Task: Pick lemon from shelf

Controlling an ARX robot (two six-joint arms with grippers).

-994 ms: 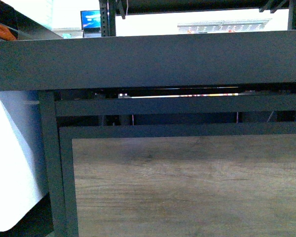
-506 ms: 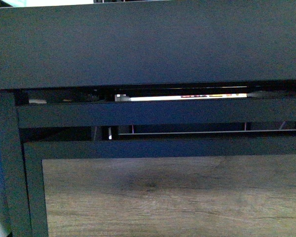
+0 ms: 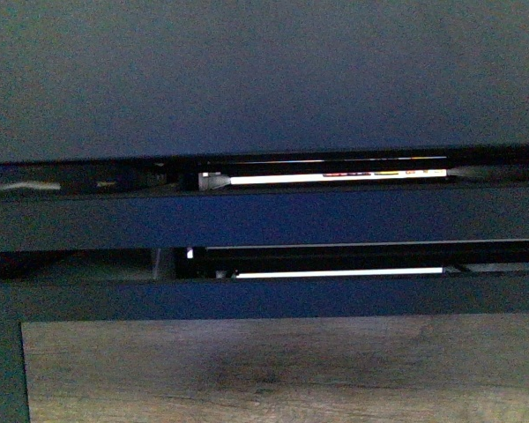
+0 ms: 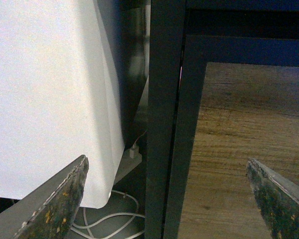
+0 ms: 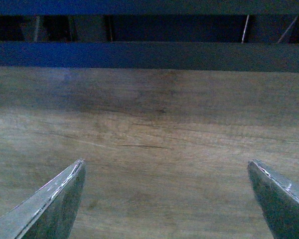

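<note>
1. Front view: the shelf point(image 3: 264, 79) fills the frame at very close range. The upper half is the flat dark face of a black tray edge, matte and evenly shaded.
2. Front view: below that face is a narrow horizontal gap with a bright strip point(image 3: 335, 176) showing through. Next comes a black crossbar point(image 3: 264, 220), then a second, thinner gap.
3. Front view: at the bottom is the wood-look front panel point(image 3: 282, 370), grey-brown with horizontal grain, set in a black frame. Neither arm shows here. The lemon's place cannot be told from this view.
4. Left wrist view: the left gripper point(image 4: 167, 160) has its jaws spread wide apart. Its fingers point(image 4: 60, 204) are grey, with worn, yellow-flecked edges.
5. Left wrist view: between the fingers stands a black upright post point(image 4: 162, 99) at the shelf's corner, with the wood-look panel just beside it. On the post's other side hangs a white sheet point(image 4: 45, 89). A white cable point(image 4: 109, 219) lies coiled on the floor below it. No yellow fruit can be made out.
6. Right wrist view: the right gripper point(image 5: 167, 162) also has its jaws wide apart. It faces the wood-look panel square on, with a black frame bar above and dark space behind that. The lemon's place cannot be told here either.
</note>
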